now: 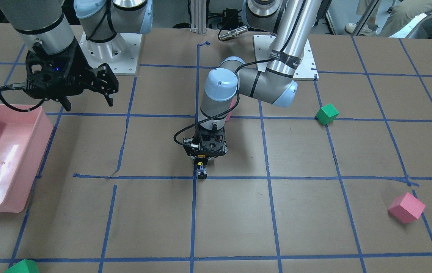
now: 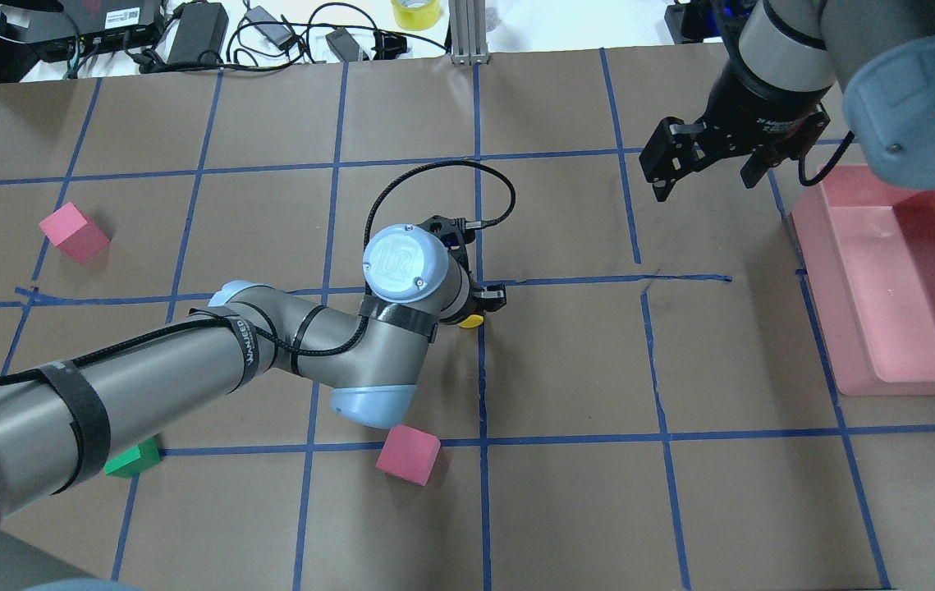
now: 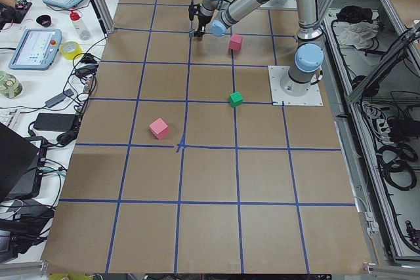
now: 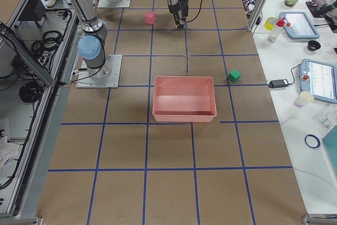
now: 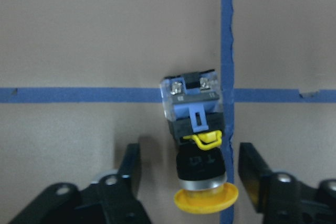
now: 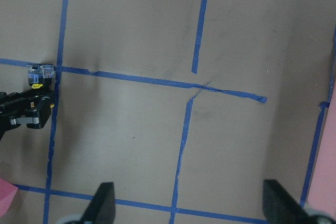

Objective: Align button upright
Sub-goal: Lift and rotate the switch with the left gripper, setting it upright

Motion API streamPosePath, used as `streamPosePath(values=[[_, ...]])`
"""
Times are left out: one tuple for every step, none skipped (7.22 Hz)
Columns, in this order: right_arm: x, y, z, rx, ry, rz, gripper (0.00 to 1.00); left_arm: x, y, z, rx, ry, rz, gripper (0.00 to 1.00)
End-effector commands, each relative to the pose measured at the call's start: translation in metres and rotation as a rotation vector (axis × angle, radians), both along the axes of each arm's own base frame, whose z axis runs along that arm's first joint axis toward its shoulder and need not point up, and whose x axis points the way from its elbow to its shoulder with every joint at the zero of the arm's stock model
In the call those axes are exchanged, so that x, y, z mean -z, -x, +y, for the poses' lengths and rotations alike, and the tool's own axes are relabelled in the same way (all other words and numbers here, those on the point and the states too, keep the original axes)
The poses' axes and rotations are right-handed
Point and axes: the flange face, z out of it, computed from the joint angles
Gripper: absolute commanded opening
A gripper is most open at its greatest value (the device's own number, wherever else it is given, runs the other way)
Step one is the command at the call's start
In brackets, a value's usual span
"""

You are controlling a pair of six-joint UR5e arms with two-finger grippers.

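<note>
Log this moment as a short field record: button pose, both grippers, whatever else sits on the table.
Button: tiny push-button switch with yellow cap, black body and grey block base, lying on its side, block at a blue tape crossing, cap toward the wrist camera
Left arm: left gripper closed, fingers either side of the black body, holding it
Right arm: right gripper open, empty, raised beside the pink plastic tray
Other items: two pink cubes, two green cubes
Task state: button not yet upright

Brown table [image 1: 314, 227] — blue grid [image 1: 314, 177], cluttered desk [image 3: 39, 93]
</note>
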Motion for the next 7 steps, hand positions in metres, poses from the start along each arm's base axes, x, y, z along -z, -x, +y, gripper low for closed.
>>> streamPosePath(values=[[0.000, 0.000, 0.000, 0.000, 0.000, 0.000, 1.00, -0.025, 0.010, -0.009, -0.104, -0.143, 0.068, 0.00], [0.000, 0.000, 0.000, 0.000, 0.000, 0.000, 1.00, -0.049, 0.011, -0.028, -0.185, -0.234, 0.098, 0.00], [0.000, 0.000, 0.000, -0.001, 0.000, 0.002, 1.00, -0.076, -0.005, -0.050, -0.279, -0.339, 0.155, 0.00], [0.000, 0.000, 0.000, -0.001, 0.000, 0.002, 1.00, -0.089, -0.030, -0.064, -0.384, -0.439, 0.259, 0.00], [0.000, 0.000, 0.000, -0.001, 0.000, 0.002, 1.00, -0.087, -0.049, -0.072, -0.494, -0.534, 0.373, 0.00], [0.001, 0.000, 0.000, -0.001, -0.003, 0.003, 1.00, -0.076, -0.061, -0.073, -0.660, -0.662, 0.469, 0.00], [0.000, 0.000, 0.000, -0.007, -0.001, 0.002, 1.00, -0.064, -0.071, -0.073, -0.740, -0.766, 0.555, 0.00]])
